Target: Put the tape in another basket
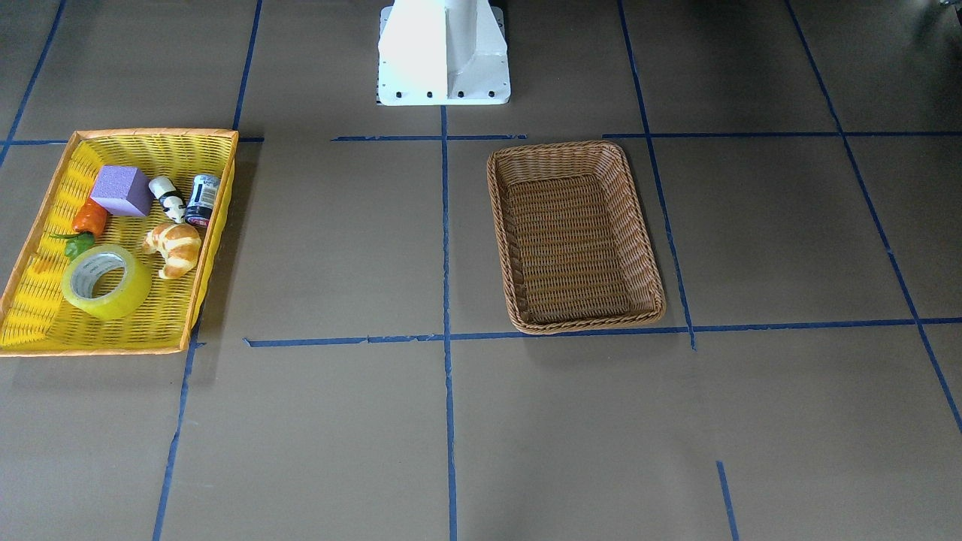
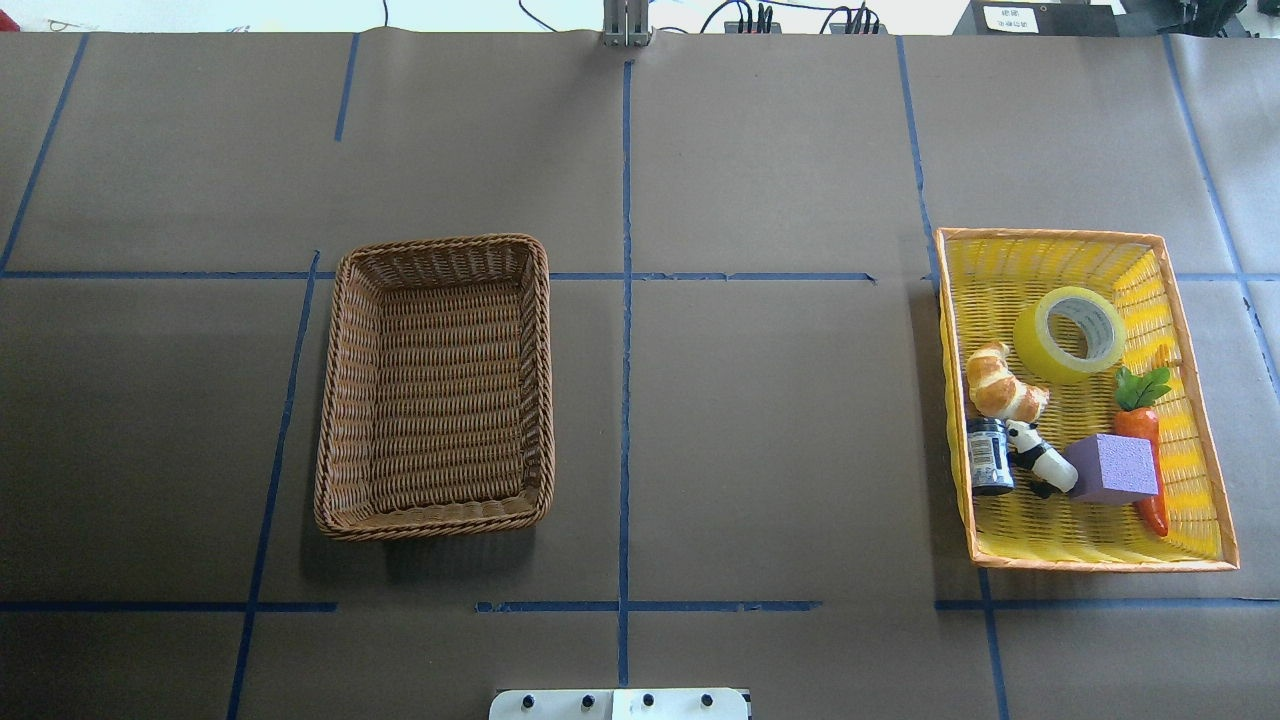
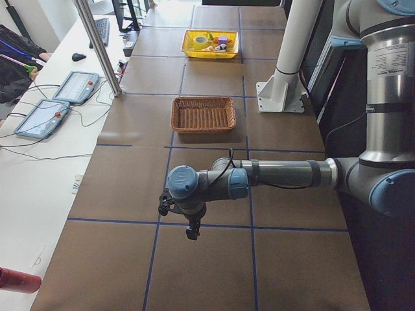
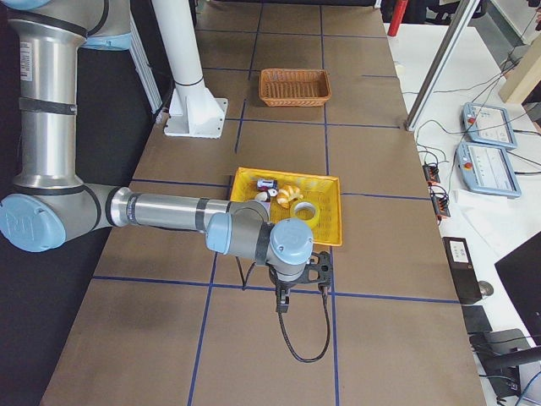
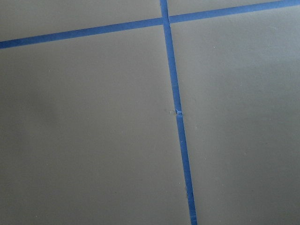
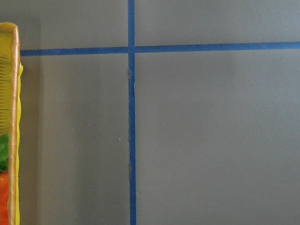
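Observation:
The tape [image 1: 124, 297], a wide translucent yellow roll with a white-grey core, lies flat in the bright yellow basket [image 1: 94, 347]; it also shows in the overhead view [image 2: 1045, 345]. The brown wicker basket [image 1: 575, 324] [image 2: 430, 520] stands empty near the table's middle. My left gripper [image 3: 192, 230] hangs over bare table far beyond the brown basket; it is open. My right gripper [image 4: 282, 303] hangs just outside the yellow basket's end; it is open too. Neither wrist view shows any fingers.
The yellow basket also holds a croissant [image 2: 1000, 385], a purple block [image 2: 1112, 468], a carrot [image 2: 1145, 440], a panda figure [image 2: 1040, 462] and a small can [image 2: 990, 455]. Its rim [image 6: 14, 117] shows at the right wrist view's left edge. The white robot base [image 1: 443, 52] stands between the baskets.

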`<action>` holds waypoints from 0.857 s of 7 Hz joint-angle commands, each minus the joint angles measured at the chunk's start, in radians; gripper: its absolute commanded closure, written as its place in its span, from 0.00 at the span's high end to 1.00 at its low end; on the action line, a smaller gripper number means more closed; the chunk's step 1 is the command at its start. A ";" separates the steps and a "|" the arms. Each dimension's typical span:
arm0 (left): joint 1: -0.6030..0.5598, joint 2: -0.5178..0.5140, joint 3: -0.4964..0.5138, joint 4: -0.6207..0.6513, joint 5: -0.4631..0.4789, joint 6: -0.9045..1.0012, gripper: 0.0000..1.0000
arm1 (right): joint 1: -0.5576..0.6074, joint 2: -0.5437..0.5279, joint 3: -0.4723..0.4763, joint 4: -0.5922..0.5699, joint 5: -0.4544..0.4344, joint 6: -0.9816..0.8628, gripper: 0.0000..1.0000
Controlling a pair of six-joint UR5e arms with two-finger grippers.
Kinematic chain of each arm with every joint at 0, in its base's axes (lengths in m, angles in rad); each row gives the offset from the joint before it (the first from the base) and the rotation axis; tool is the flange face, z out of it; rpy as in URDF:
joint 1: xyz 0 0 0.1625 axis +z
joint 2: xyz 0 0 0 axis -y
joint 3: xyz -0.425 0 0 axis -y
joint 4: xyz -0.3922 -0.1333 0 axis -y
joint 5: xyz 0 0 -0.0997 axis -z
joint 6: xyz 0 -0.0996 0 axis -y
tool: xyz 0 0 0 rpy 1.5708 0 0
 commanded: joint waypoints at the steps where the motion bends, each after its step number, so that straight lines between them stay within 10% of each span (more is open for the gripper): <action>1: 0.000 0.000 -0.004 -0.001 0.000 0.000 1.00 | -0.001 0.003 -0.001 0.002 0.000 -0.001 1.00; 6: 0.000 0.000 -0.069 -0.001 0.001 -0.023 1.00 | -0.001 0.021 0.008 0.002 0.005 0.007 1.00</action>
